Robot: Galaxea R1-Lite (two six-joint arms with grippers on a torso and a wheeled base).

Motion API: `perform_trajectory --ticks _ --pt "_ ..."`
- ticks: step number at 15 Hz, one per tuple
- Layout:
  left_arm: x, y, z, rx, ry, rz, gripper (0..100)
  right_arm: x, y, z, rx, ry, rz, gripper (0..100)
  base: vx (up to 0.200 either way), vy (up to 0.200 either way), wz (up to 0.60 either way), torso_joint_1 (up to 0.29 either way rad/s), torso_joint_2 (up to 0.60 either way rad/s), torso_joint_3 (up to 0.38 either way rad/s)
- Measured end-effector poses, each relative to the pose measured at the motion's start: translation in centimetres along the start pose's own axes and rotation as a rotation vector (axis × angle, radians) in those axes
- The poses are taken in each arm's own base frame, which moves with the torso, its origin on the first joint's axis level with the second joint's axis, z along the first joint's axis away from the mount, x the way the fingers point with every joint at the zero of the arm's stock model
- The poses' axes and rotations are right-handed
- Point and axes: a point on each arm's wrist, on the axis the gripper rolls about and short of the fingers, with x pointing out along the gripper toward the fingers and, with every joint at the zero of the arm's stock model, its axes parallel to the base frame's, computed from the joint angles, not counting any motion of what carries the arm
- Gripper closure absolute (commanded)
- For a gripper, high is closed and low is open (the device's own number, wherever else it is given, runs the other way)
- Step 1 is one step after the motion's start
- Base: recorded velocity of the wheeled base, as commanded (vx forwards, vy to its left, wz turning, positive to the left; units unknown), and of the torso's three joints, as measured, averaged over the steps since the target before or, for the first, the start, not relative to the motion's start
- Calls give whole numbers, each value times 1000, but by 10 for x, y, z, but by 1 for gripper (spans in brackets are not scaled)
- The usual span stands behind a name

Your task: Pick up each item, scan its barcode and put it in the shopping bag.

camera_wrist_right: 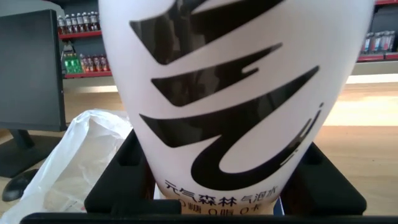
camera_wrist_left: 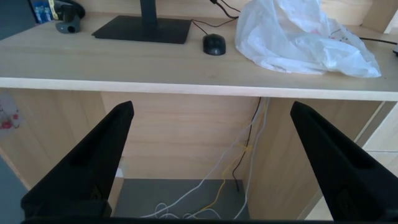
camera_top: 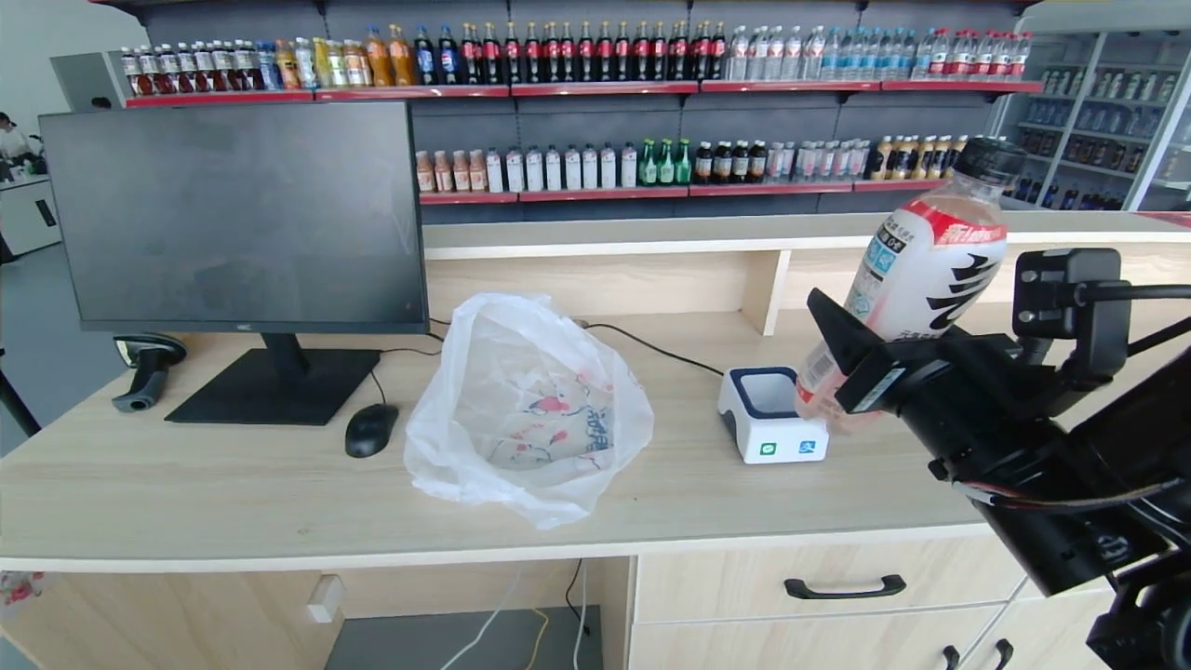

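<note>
Where the right gripper (camera_top: 842, 363) hung: above the counter's right end, close to the head camera, its black fingers pinching the lower part of a bottle.
Bottle (camera_top: 921, 270): plastic, tilted with its dark cap up and away; white label with bold black brush strokes, a red band at the label's top, a barcode strip near the base, pale pinkish liquid below the label. Its lower end sat just beside the scanner's upper right corner; contact could not be told.
Left gripper (camera_wrist_left: 211, 168): fingers spread wide, holding nothing, low in front of the counter's edge, facing the open space underneath where cables (camera_wrist_left: 239, 158) hung.
Counter (camera_top: 233, 502): pale wood.
Bag (camera_top: 530, 409): thin, translucent white plastic with red and blue print, crumpled, mouth open upward, near the middle of the counter.
Scanner (camera_top: 772, 414): small white box with a dark window, right of the bag.
Mouse (camera_top: 370, 430): black, left of the bag.
Monitor (camera_top: 233, 214): dark screen, behind the mouse.
Handheld scanner (camera_top: 144, 368): at the far left.
Shelves (camera_top: 595, 91): rows of drinks on the back wall.
</note>
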Motion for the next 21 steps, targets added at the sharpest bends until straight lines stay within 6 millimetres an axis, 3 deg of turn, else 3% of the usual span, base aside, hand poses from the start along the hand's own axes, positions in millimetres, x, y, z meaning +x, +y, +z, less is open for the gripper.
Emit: perform_trajectory --ticks 9,21 --pt "0 0 0 0 -1 0 0 -2 -1 4 7 -14 -1 100 0 0 0 0 0 0" --pt "0 0 0 1 -2 1 0 -1 0 5 10 -17 1 100 0 0 600 4 2 4"
